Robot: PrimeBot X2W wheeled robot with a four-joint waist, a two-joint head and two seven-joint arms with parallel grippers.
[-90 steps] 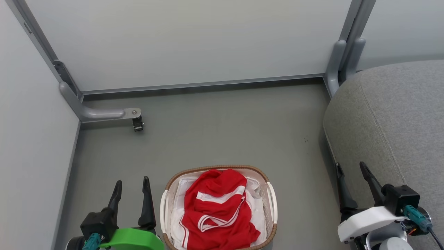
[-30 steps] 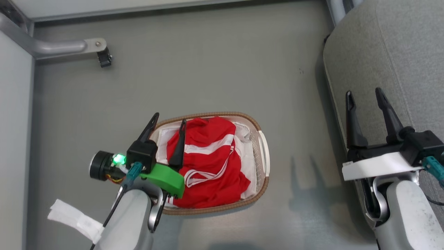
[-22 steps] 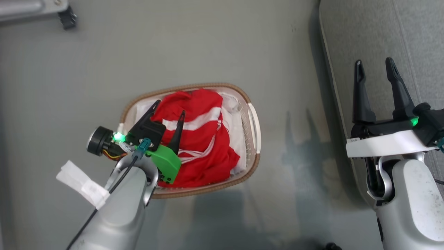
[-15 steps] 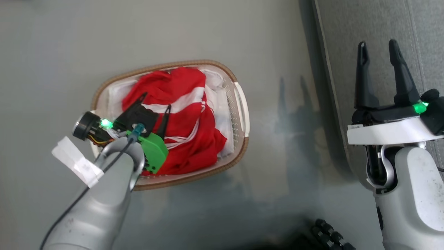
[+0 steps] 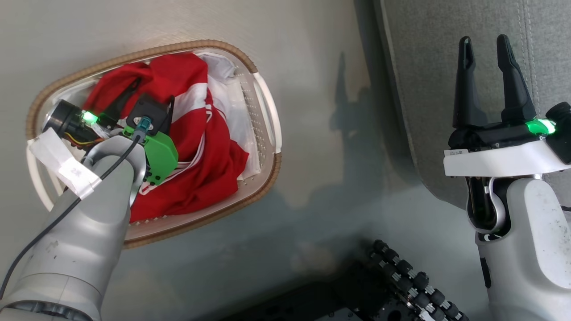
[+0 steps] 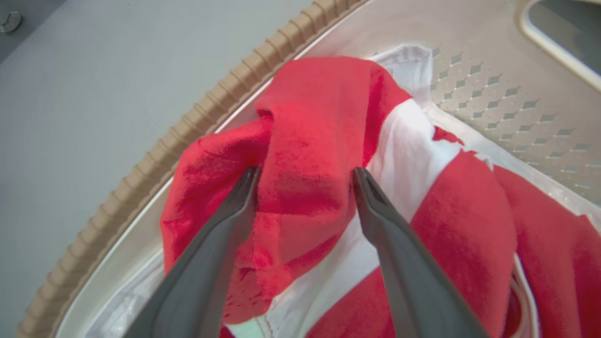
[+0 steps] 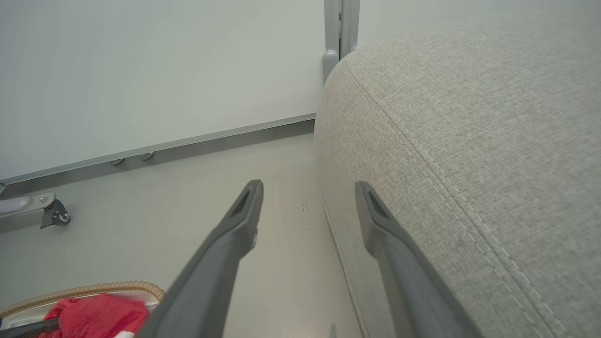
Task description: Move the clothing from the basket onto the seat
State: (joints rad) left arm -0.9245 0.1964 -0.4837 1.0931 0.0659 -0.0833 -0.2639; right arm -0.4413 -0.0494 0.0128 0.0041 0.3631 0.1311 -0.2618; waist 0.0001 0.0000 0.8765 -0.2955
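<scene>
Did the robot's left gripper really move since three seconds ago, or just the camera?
Yes. The left gripper was outside the basket, beside its rim. Now it reaches down inside, open, with its fingers on either side of a fold of the clothing.

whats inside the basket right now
The basket holds red clothing with white stripes, bunched over a white cloth liner; the open left gripper straddles one fold. Whatever lies under the pile is covered.
</scene>
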